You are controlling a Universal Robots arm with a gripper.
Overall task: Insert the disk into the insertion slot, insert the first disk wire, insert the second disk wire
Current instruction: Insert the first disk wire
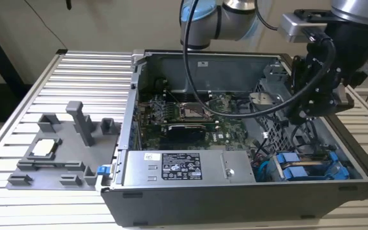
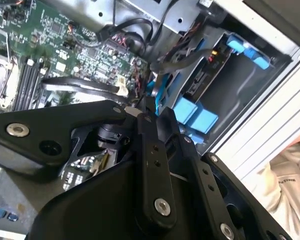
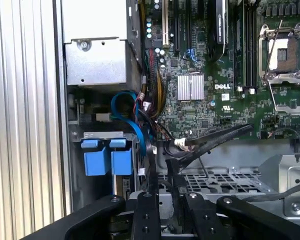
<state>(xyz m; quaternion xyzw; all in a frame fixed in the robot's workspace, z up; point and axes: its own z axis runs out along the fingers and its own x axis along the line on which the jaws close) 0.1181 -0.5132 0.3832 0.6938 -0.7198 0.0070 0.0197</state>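
Ribbed aluminium table slats [image 1: 82, 76] carry an open black computer case [image 1: 235, 206], with a grey fixture tray [image 1: 69, 149] beside it on the exterior view's left. Inside the case lie a green motherboard [image 1: 197, 120] and a power supply [image 1: 184, 167] bearing a white label. The disk [image 3: 96, 160], known by its blue carrier tabs, sits in the insertion slot [image 3: 102, 135], a grey drive bay in the case corner on the exterior view's right, next to the power supply. A blue cable [image 3: 132, 117] curves just beside it among black wires. The gripper [image 1: 302, 115] hangs over the case by the perforated cage [image 3: 215, 180], near the disk. It is partly open.
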